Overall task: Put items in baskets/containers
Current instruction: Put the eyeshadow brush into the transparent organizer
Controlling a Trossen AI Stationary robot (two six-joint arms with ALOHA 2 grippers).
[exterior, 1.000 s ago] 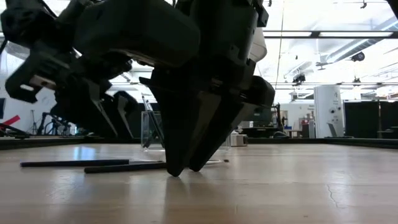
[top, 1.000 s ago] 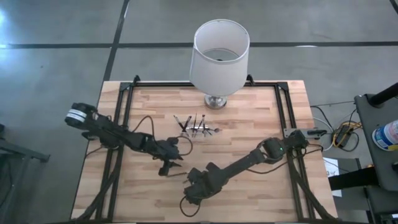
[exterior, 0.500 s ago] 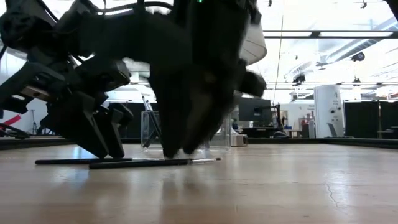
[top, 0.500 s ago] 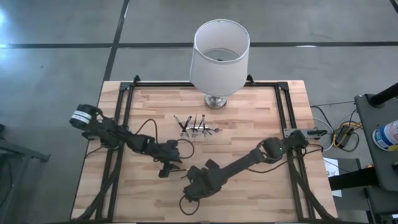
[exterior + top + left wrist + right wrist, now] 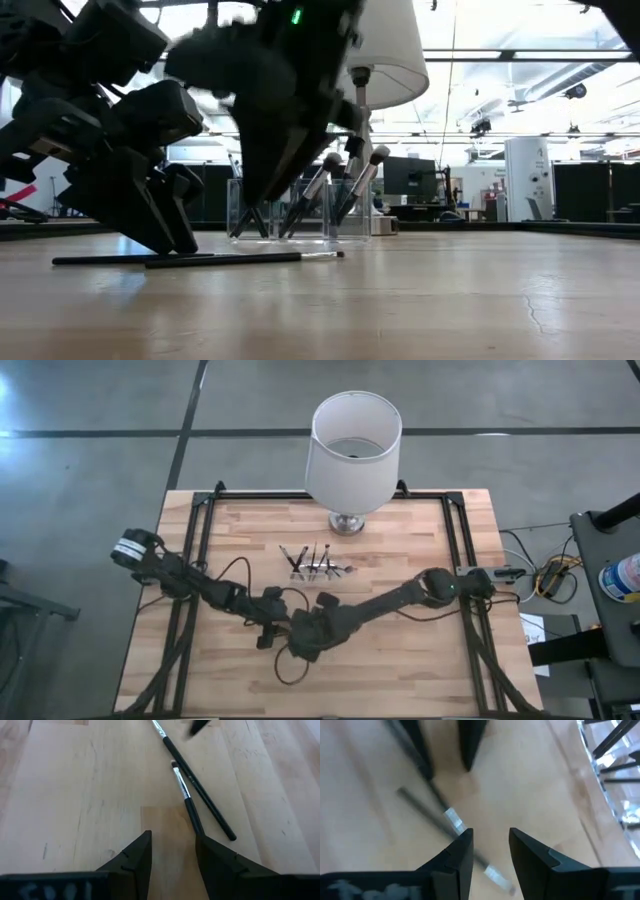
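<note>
The left gripper (image 5: pixel 268 637) sat low over the near middle of the wooden table (image 5: pixel 420 660), its two dark fingers (image 5: pixel 135 857) standing apart with bare wood between them. One thin dark brush (image 5: pixel 187 805) with a metallic collar lay just beside one of those fingers, though whether it touched could not be told, and nothing was clamped. A second brush (image 5: pixel 197 785) lay alongside the first, close to it and slanted a little differently. In the low view both lay flat on the wood as dark sticks (image 5: pixel 195 259) at the foot of the left gripper.

Just right of it, the right gripper (image 5: pixel 305 643) hovered over the same spot, fingers (image 5: pixel 457 855) likewise apart and holding nothing, with the two brushes lying beyond its tips.

Farther back, toward the table's middle, the clear plastic holder (image 5: pixel 318 567) stood with several brushes already propped in it, leaning at angles, bristle ends up (image 5: pixel 340 185). Behind that stood a white lampshade (image 5: pixel 352 445) on a metal base (image 5: pixel 347 522).

At the far right, off the table, a blue-and-white container (image 5: pixel 622 578) carried a label too small to read. No other writing was legible.
</note>
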